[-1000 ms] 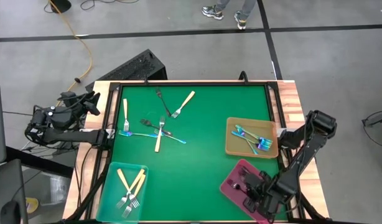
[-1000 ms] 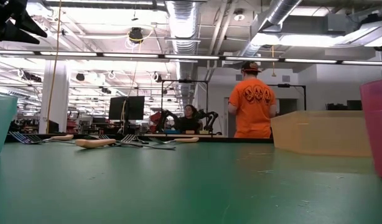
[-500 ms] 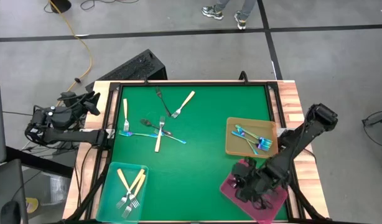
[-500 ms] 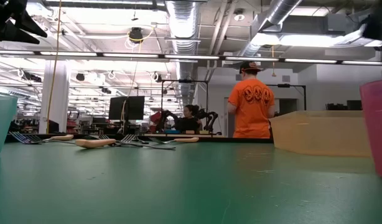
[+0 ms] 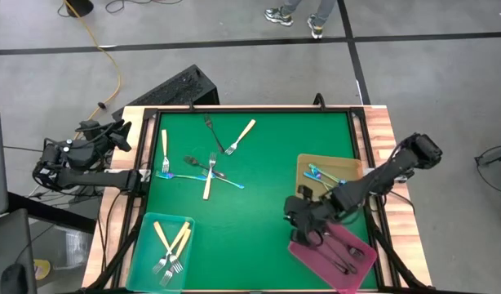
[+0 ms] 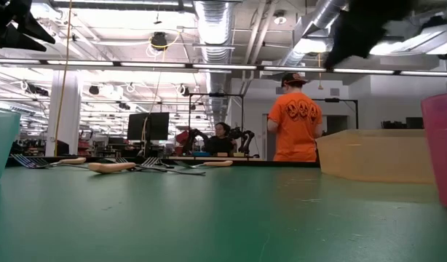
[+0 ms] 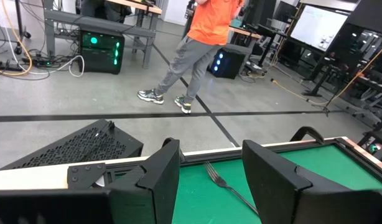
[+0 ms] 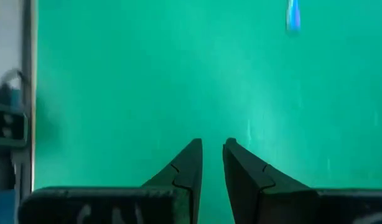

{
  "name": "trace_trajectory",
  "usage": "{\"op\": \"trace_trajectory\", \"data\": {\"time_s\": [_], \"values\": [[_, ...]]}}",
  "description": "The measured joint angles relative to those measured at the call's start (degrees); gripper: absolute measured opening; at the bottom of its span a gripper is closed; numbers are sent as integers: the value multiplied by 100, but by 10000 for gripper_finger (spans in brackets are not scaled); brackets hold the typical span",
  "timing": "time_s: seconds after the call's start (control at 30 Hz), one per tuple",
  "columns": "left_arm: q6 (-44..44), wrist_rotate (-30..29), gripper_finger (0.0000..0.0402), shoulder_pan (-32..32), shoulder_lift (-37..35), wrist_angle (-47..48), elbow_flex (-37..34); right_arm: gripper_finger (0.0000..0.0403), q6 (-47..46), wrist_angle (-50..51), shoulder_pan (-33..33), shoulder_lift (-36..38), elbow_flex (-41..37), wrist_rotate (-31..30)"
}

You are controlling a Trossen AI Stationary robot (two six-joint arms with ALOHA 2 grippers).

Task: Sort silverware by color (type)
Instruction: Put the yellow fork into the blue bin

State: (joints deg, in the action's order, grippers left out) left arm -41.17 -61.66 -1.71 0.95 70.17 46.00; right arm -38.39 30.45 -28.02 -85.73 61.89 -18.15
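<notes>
Loose forks lie flat on the green mat (image 5: 250,220): a cream one (image 5: 163,144), a dark one (image 5: 211,131), another cream one (image 5: 241,136), and a crossed cluster (image 5: 206,170) of blue iridescent, dark and cream forks. My right gripper (image 5: 298,214) hovers over bare mat just left of the pink tray (image 5: 336,253). Its fingers (image 8: 211,149) stand a narrow gap apart with nothing between them. My left gripper (image 5: 112,135) waits open beyond the table's far left corner. Past its fingers (image 7: 209,168), the left wrist view shows the dark fork (image 7: 225,186).
The teal tray (image 5: 165,245) at the near left holds cream forks. The tan tray (image 5: 328,180) at the right holds blue forks, and the pink tray holds dark forks (image 5: 342,255). A person in an orange shirt (image 6: 296,120) stands beyond the far edge. Bare mat lies between the trays.
My right arm has swung from over the pink tray at the near right corner toward the table's left and far side. Its gripper is now out over the mat beside that tray, and the dark forks in the tray are uncovered.
</notes>
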Motion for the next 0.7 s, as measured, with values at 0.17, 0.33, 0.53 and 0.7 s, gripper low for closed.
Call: {"op": "trace_trajectory", "data": {"time_s": [0.17, 0.33, 0.53, 0.7], "values": [[0, -1, 158, 1, 0, 0, 0, 92, 1056, -1026, 479, -6, 0, 14], [0, 0, 158, -1, 0, 0, 0, 122, 1866, -1954, 971, -85, 0, 222], [0, -1, 158, 1, 1, 0, 0, 188, 2591, -3149, 1473, -415, -13, 317], [0, -3, 158, -1, 2, 2, 2, 227, 3082, -4280, 1786, -835, 35, 328]]}}
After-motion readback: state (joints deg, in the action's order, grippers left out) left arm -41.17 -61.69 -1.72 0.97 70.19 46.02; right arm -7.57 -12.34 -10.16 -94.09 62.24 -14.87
